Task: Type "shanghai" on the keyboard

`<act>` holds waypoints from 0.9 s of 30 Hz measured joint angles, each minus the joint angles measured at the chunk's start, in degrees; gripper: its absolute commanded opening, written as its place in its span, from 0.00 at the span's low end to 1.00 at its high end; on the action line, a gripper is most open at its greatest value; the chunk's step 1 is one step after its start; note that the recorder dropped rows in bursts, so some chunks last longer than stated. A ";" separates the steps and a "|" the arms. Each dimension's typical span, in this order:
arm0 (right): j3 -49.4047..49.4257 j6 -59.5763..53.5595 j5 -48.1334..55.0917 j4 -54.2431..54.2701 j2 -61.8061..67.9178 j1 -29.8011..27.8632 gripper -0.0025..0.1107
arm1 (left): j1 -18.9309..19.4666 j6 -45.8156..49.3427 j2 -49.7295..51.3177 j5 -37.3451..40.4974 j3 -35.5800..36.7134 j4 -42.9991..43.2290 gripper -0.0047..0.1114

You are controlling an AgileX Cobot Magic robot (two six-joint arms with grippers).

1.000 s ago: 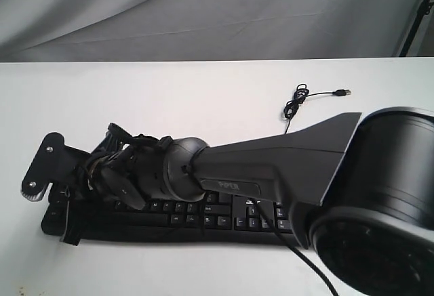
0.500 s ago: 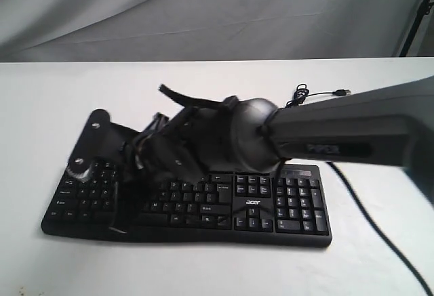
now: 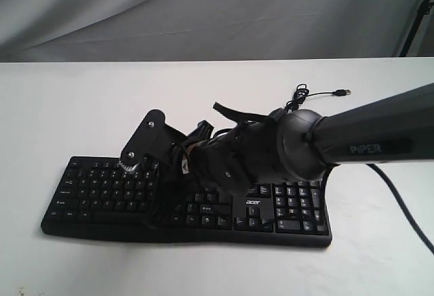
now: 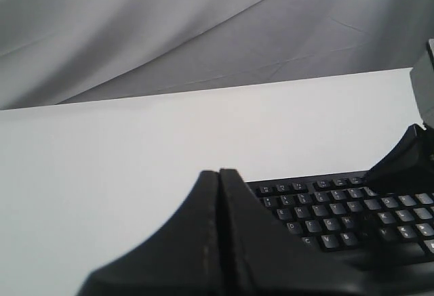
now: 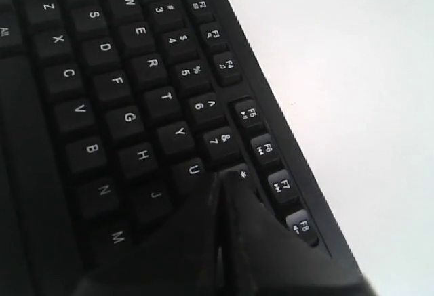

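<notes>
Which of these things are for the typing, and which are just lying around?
For the job: keyboard, right gripper shut over its keys.
Just there: coiled USB cable, left gripper, white table, grey cloth.

My right arm [image 3: 366,143] stretched leftward, my right gripper [image 5: 219,179] pinched closed, tip low, my left gripper [image 4: 218,174] closed too.

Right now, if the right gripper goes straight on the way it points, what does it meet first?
The right gripper would probably meet the keyboard first, near the U key; how far above it hangs is unclear.
</notes>
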 measured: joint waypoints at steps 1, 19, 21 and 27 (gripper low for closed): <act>0.11 0.00 -0.46 0.11 0.36 0.16 0.02 | 0.00 0.00 0.00 0.00 0.00 0.00 0.04; 0.09 -0.86 -4.59 0.21 2.30 0.40 0.02 | 0.00 0.00 0.00 0.00 0.00 0.00 0.04; 0.09 -1.01 -4.59 0.21 2.30 0.19 0.02 | 0.00 0.00 0.00 0.00 0.00 0.00 0.04; 0.09 -1.78 -4.82 0.21 2.30 0.19 0.02 | 0.00 0.00 0.00 0.00 0.00 0.00 0.04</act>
